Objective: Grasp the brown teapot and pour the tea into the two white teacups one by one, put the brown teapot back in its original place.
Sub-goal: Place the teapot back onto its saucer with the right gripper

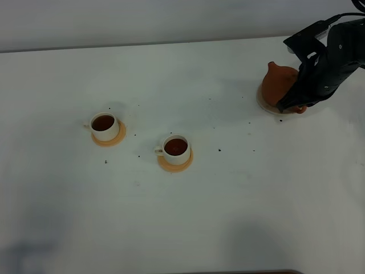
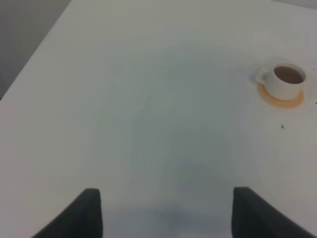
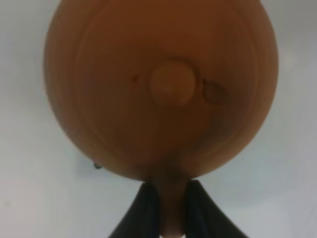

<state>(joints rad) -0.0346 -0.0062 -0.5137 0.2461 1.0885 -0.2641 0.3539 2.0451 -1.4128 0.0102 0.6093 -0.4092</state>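
The brown teapot is over the pale beige disc, its original place, at the back right; I cannot tell whether it rests on it. My right gripper is shut on the teapot's handle. In the right wrist view the lid and knob of the teapot fill the picture, and the right gripper pinches the handle from both sides. Both white teacups hold dark tea and stand on orange coasters. My left gripper is open over bare table, far from one teacup.
Small dark specks lie scattered on the white table between the cups and the teapot. The table's far edge runs along the back. The left arm does not show in the exterior high view.
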